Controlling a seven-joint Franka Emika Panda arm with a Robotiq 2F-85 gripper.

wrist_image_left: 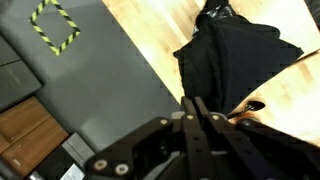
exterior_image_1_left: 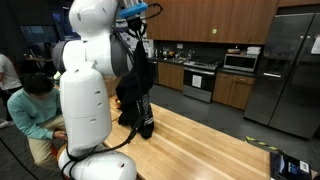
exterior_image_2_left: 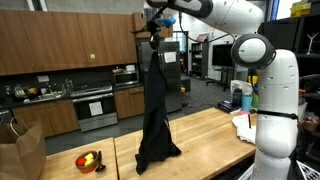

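A long black garment (exterior_image_2_left: 155,100) hangs straight down from my gripper (exterior_image_2_left: 153,30), which is raised high above the wooden table (exterior_image_2_left: 205,130). The cloth's lower end is bunched on the tabletop (exterior_image_1_left: 200,140). The same garment (exterior_image_1_left: 140,85) shows in both exterior views, below the gripper (exterior_image_1_left: 135,28). In the wrist view the gripper (wrist_image_left: 193,99) has its two fingers pressed together at the top of the black cloth (wrist_image_left: 235,55), which spreads out below over the table (wrist_image_left: 160,25).
A bowl of fruit (exterior_image_2_left: 88,160) and a brown paper bag (exterior_image_2_left: 18,150) sit at one end of the table, white items (exterior_image_2_left: 240,122) at the other. A person (exterior_image_1_left: 30,110) crouches beside the robot base. A yellow-black floor marking (wrist_image_left: 55,25) lies beyond the table edge.
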